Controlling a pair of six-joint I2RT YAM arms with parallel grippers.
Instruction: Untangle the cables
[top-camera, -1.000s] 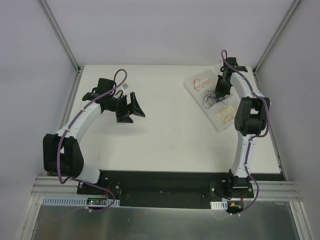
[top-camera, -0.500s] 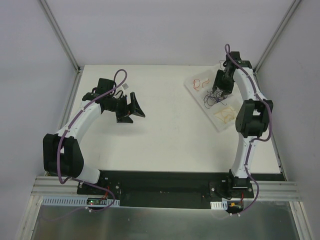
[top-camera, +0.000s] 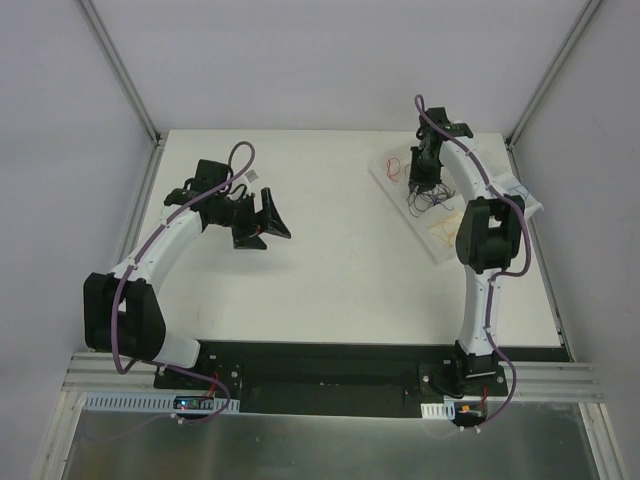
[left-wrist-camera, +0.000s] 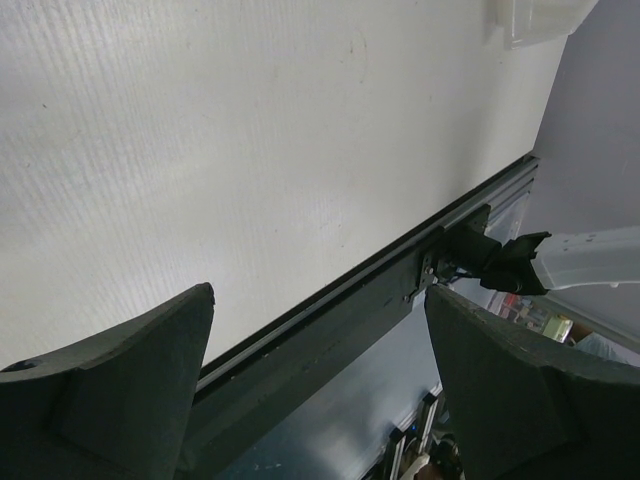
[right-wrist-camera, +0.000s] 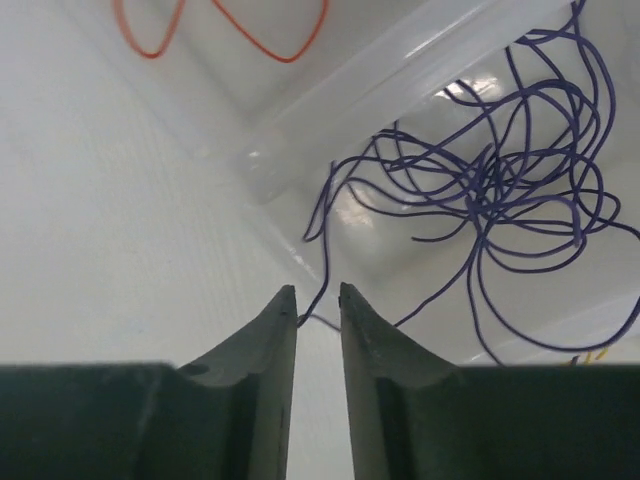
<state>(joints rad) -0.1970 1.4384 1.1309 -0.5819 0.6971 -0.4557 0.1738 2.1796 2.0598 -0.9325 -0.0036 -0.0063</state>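
The tabletop (top-camera: 330, 280) is plain white, and up close it shows a fine ribbed grain. The tray (right-wrist-camera: 380, 100) on it is clear, slightly milky plastic. In it the blue cables (right-wrist-camera: 490, 195) are a deep violet-blue, the looped orange-red cable (right-wrist-camera: 283, 59) is bright, and the yellow cable (top-camera: 443, 228) is pale. The left arm (top-camera: 165, 240) and right arm (top-camera: 478, 300) are white with black joints, and a purple lead (top-camera: 240, 150) runs along each. The left claw (left-wrist-camera: 318, 292) and right claw (right-wrist-camera: 318, 292) are matte black. The walls (top-camera: 300, 60) are pale grey.

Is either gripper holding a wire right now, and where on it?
Left gripper is open and empty. Right gripper has a strand of the blue wire between its tips, but the jaws stand wider than it: not clamped.
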